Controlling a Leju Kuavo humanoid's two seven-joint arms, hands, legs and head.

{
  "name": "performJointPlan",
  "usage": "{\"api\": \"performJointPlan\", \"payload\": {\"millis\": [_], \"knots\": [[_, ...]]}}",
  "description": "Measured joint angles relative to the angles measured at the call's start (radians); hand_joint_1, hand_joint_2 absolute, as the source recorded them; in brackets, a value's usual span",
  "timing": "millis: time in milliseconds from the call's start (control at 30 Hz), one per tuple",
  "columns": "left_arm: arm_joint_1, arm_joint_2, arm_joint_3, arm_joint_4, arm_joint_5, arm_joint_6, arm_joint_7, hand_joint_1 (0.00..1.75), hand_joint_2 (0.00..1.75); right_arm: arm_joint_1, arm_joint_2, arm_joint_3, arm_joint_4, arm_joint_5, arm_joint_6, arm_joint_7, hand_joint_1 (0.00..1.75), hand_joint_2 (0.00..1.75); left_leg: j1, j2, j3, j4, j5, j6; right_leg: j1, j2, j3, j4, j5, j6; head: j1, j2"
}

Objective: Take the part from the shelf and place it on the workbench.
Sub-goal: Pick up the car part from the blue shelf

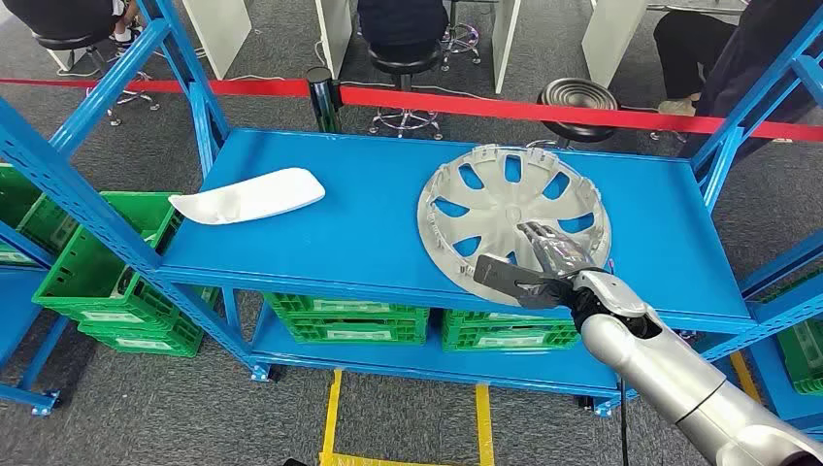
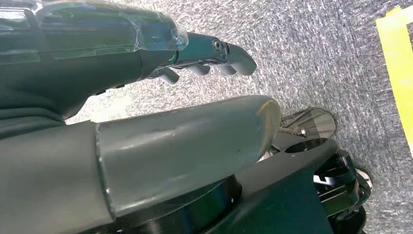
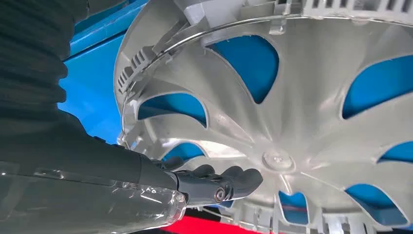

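Right hand (image 1: 543, 267) over near rim of silver hubcap (image 1: 500, 199) on blue shelf (image 1: 369, 233), fingers (image 3: 229, 180) apart, gripping nothing; left hand (image 2: 122, 97) hanging, fingers apart.

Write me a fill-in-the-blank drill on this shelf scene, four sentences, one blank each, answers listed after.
1. The silver wheel cover lies on the top level of a shelf painted ____.
2. The hand reaching onto the wheel cover is the robot's ____ hand.
3. The white part lies on the robot's ____ side of the wheel cover.
4. The crates on the lower level are coloured ____.

Missing words: blue; right; left; green
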Motion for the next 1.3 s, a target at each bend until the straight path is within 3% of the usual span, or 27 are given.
{"api": "performJointPlan", "payload": {"millis": [433, 767, 900, 1300], "knots": [[-0.001, 0.001, 0.000, 0.000, 0.008, 0.007, -0.012, 0.00, 0.00, -0.011, 0.006, 0.019, 0.030, -0.031, 0.028, 0.001, 0.00, 1.75, 0.000, 0.001, 0.000, 0.000, 0.000, 0.000, 0.000, 0.000, 0.000, 0.000, 0.000, 0.000, 0.000, 0.000], [0.004, 0.001, 0.000, 0.000, 0.011, 0.007, -0.012, 0.00, 0.00, -0.006, 0.020, 0.058, 0.054, -0.072, 0.031, -0.064, 0.01, 1.75, 0.000, 0.003, 0.000, 0.000, 0.000, 0.000, 0.000, 0.000, 0.000, 0.000, 0.000, 0.000, 0.000, 0.000], [0.006, 0.001, 0.000, 0.000, 0.011, 0.006, -0.012, 0.00, 0.00, 0.002, 0.024, 0.074, 0.063, -0.076, 0.031, -0.077, 1.75, 1.75, 0.000, 0.003, 0.000, 0.000, 0.000, 0.000, 0.000, 0.000, 0.000, 0.000, 0.000, 0.000, 0.000, 0.000], [0.007, 0.001, 0.000, 0.000, 0.016, 0.007, -0.016, 0.00, 0.00, -0.012, 0.034, 0.085, 0.075, -0.094, 0.043, -0.088, 1.75, 1.75, 0.000, -0.001, 0.001, 0.000, 0.000, 0.000, 0.000, 0.000, 0.002, 0.000, 0.000, 0.000, 0.000, 0.000]]}}
